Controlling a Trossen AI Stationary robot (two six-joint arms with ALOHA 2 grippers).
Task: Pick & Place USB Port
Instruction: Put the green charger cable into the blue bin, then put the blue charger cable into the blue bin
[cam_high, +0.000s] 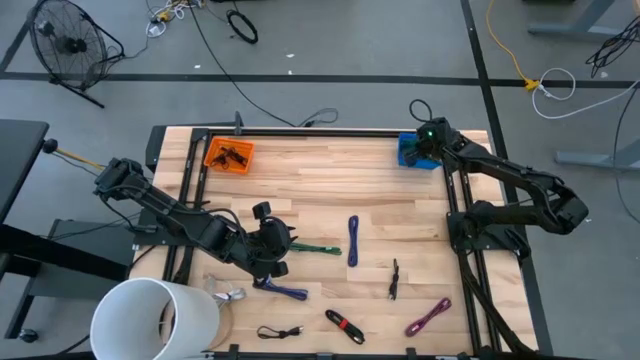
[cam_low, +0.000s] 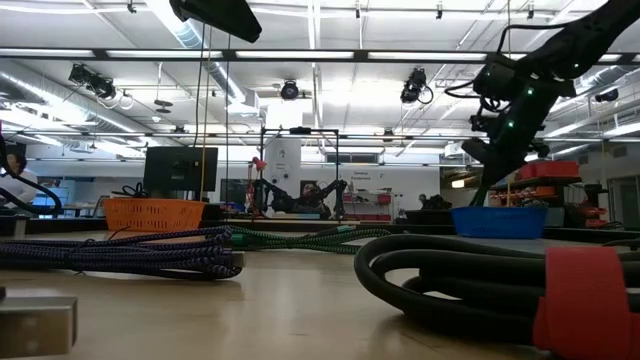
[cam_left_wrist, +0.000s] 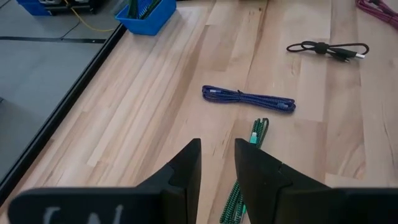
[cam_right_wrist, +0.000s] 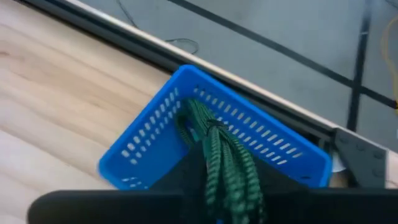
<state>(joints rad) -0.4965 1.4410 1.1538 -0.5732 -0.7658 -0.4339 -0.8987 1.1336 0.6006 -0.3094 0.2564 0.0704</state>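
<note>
My right gripper (cam_high: 427, 138) hangs over the blue basket (cam_high: 409, 152) at the table's far right corner, shut on a bundled green braided USB cable (cam_right_wrist: 225, 163). In the low view that gripper (cam_low: 497, 125) stands above the basket (cam_low: 497, 220). My left gripper (cam_left_wrist: 217, 163) hovers open over the table's near left part (cam_high: 274, 246), with nothing between its fingers. A second green cable (cam_left_wrist: 247, 177) lies flat on the wood just past its fingertips. My right gripper has the green cable bundle (cam_right_wrist: 219, 177) between its two dark fingers, which slant down from above. The bundle's free end (cam_right_wrist: 194, 121) reaches down inside the blue basket's walls. Whether that end rests on the basket's floor I cannot tell.
An orange basket (cam_high: 228, 155) stands at the far left. Loose cables lie on the wood: blue (cam_high: 353, 240), dark blue (cam_high: 285, 291), black (cam_high: 394, 278), red-black (cam_high: 343, 325), black (cam_high: 280, 332), magenta (cam_high: 428, 317). A white cylinder (cam_high: 155, 320) stands at the near left corner.
</note>
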